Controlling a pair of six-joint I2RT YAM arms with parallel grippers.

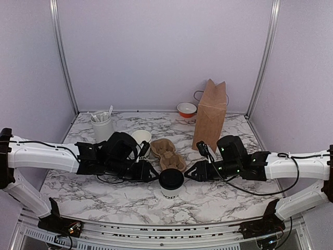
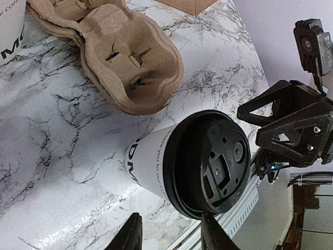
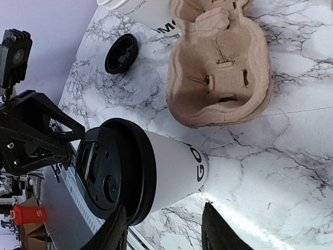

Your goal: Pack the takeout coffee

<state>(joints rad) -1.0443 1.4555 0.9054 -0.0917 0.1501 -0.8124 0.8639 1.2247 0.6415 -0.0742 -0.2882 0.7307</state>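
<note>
The takeout coffee (image 1: pixel 171 182) stands upright near the front edge of the marble tabletop (image 1: pixel 234 192), about midway across, with its black lid on. The left fingers (image 2: pixel 131 237) reach in from its left and the right fingers (image 3: pixel 114 232) from its right. Both pairs stand apart and grip nothing, their tips close to the cup, which lies just ahead of them. Just beyond the cup lies a brown pulp cup carrier (image 1: pixel 167 153), its pockets unfilled. To the left of the carrier stands a lidless white cup (image 1: pixel 141 140), and a loose black lid (image 3: pixel 121 53) lies on the tabletop near it. Further back on the left is a white holder of utensils (image 1: pixel 102 126). Far right, a brown paper bag (image 1: pixel 210 114) stands upright, and an orange-and-white bowl (image 1: pixel 187 109) sits just to its left by the back wall.
</note>
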